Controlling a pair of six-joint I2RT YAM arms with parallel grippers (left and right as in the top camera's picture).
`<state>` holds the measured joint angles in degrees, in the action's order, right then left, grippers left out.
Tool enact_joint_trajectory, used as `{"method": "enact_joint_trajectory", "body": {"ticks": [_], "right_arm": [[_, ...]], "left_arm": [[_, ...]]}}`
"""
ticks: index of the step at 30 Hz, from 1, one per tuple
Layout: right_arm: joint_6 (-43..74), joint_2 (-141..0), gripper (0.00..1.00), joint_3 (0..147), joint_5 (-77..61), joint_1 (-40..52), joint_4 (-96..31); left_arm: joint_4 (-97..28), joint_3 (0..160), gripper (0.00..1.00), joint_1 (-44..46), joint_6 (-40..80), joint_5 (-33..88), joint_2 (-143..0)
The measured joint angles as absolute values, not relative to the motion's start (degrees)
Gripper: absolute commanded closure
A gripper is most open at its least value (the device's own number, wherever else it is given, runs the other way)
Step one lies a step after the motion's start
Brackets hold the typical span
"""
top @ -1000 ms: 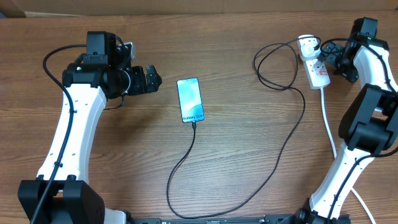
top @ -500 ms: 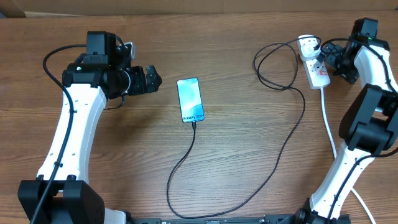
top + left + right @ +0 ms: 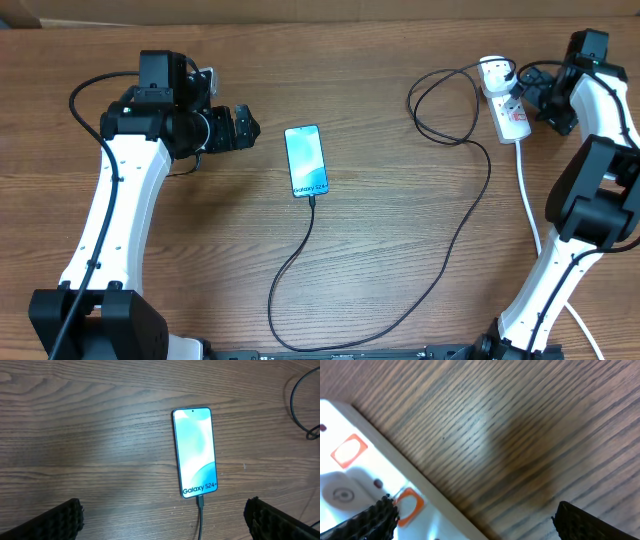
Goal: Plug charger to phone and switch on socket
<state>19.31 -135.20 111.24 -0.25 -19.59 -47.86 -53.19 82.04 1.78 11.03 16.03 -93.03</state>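
The phone lies flat mid-table, its blue-teal screen lit. It also shows in the left wrist view. The black charger cable is plugged into the phone's near end and loops right and back to the white plug adapter, seated in the white socket strip. My left gripper is open and empty, left of the phone. My right gripper is open over the strip, one finger at an orange-red switch mark.
The strip's thick white cord runs toward the front along the right side. The charger cable forms loops left of the strip. A cardboard box edge sits at the back left.
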Motion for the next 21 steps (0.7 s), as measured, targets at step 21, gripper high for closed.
{"method": "enact_joint_trajectory", "body": {"ticks": [21], "right_arm": [[21.0, -135.6, 0.00, 111.2, -1.3, -20.2, -48.0]], "left_arm": [[-53.2, 82.0, 0.00, 1.8, 11.0, 16.0, -93.0]]}}
